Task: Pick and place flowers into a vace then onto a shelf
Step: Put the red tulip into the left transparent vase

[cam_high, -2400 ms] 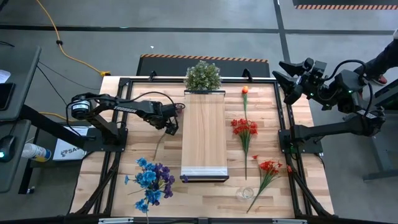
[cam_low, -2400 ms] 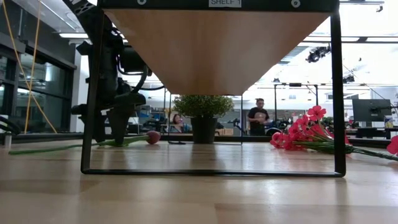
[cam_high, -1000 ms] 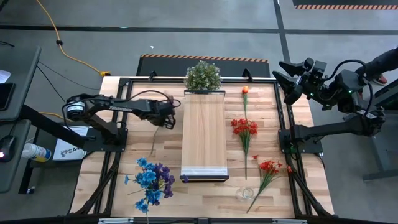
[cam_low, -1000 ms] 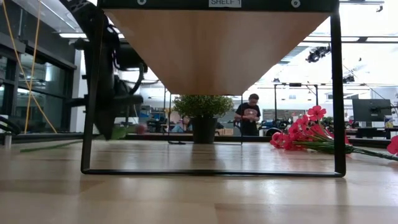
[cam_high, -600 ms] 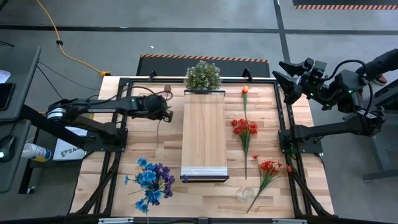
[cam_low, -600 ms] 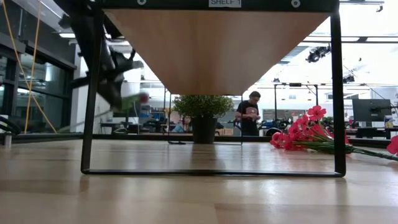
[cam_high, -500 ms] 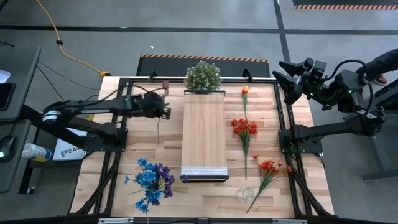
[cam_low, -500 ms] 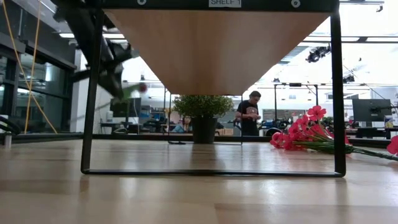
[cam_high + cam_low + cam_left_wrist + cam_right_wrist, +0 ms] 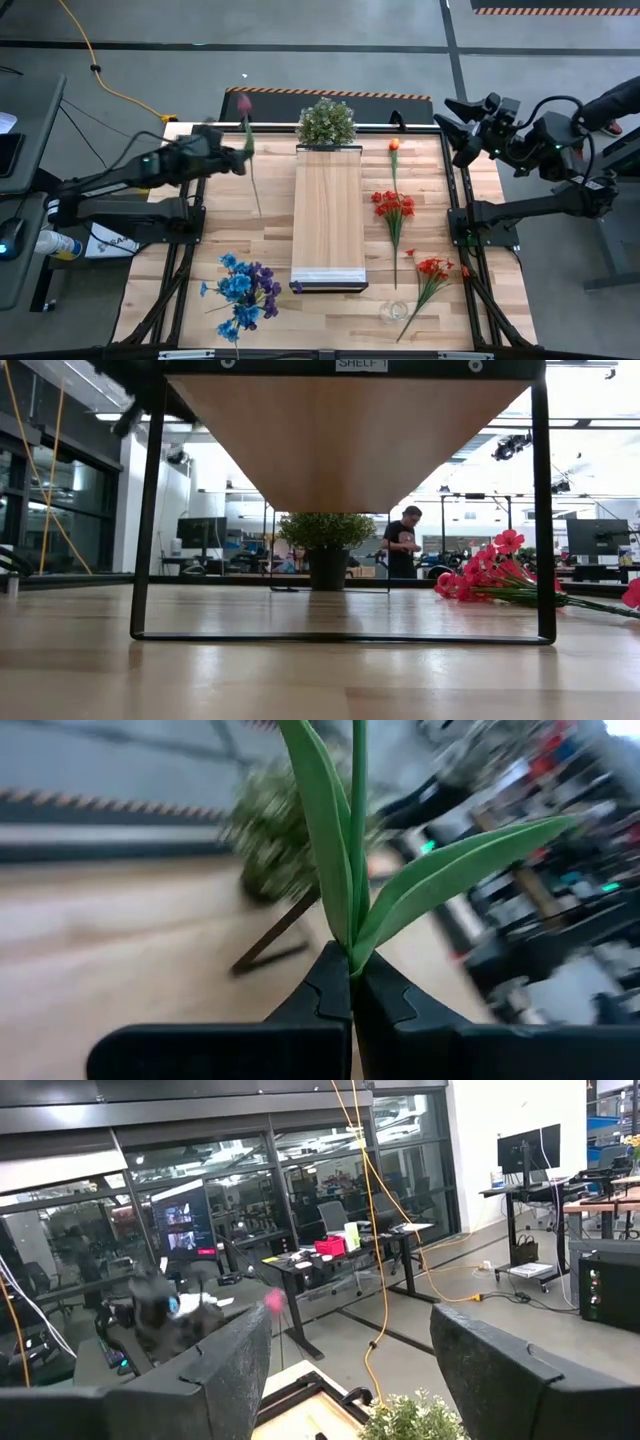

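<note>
Aloft: flower [image 9: 247, 140], long green stem, dark red bloom, clamped in left pincer [image 9: 238, 160].

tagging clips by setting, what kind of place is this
Probably a robotics lab in an open office or workshop: a concrete floor around the table, desks with monitors behind glass walls, and a person standing in the background.

The left gripper [image 9: 352, 982] is closed, its two dark fingers [image 9: 325, 990] pressed together on the green stem of a flower [image 9: 356, 830], with no gap visible between them. Long green leaves [image 9: 450, 870] branch from the stem just above the fingertips, and the bloom is out of frame. Beyond the gripper lies the light-wood tabletop [image 9: 110, 940], with a blurred bushy green plant [image 9: 272, 835] at its far edge and an indistinct dark frame leg [image 9: 275, 935] below the plant.
</note>
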